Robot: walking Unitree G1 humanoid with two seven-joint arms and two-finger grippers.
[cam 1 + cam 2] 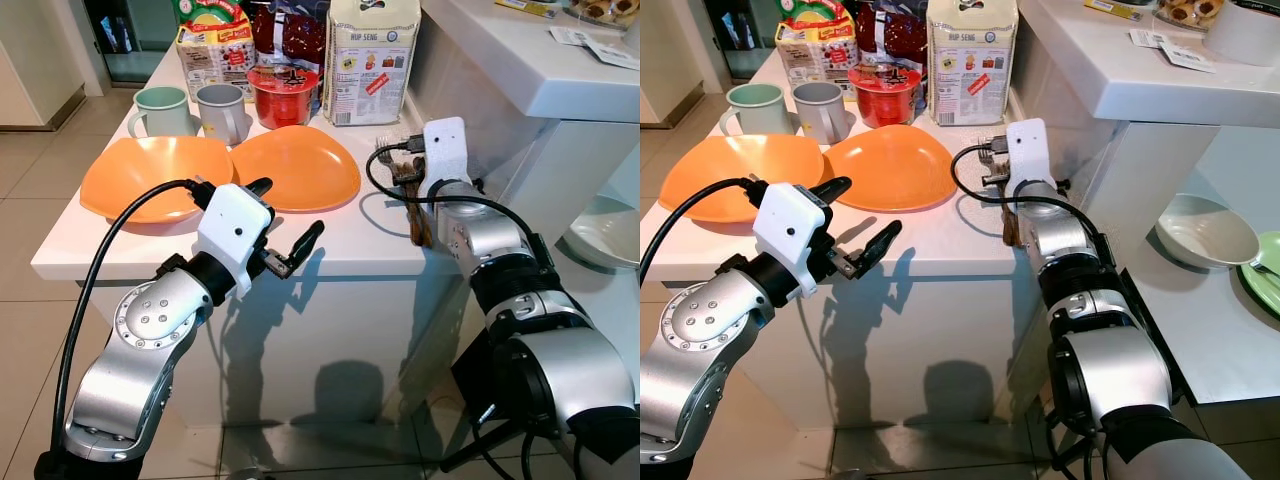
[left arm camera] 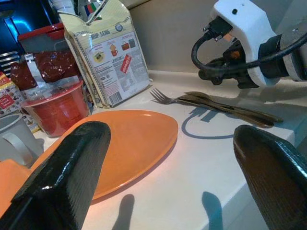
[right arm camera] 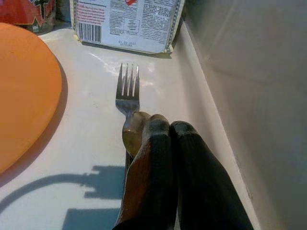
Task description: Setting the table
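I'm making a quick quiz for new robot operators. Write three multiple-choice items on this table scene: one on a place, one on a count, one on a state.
1. Where does the fork lie?
A. on a plate
B. on the table beside the wall
C. in a mug

2. How many orange plates are on the table?
A. one
B. two
C. four

3. How are the left gripper fingers?
A. spread open, holding nothing
C. shut on a mug
B. shut on a plate

Answers:
1 B, the fork rests on the white top, right of the near plate, under the right gripper.
2 B, the near plate and the far plate sit side by side.
3 A, the left wrist view shows its two fingers wide apart with nothing between.
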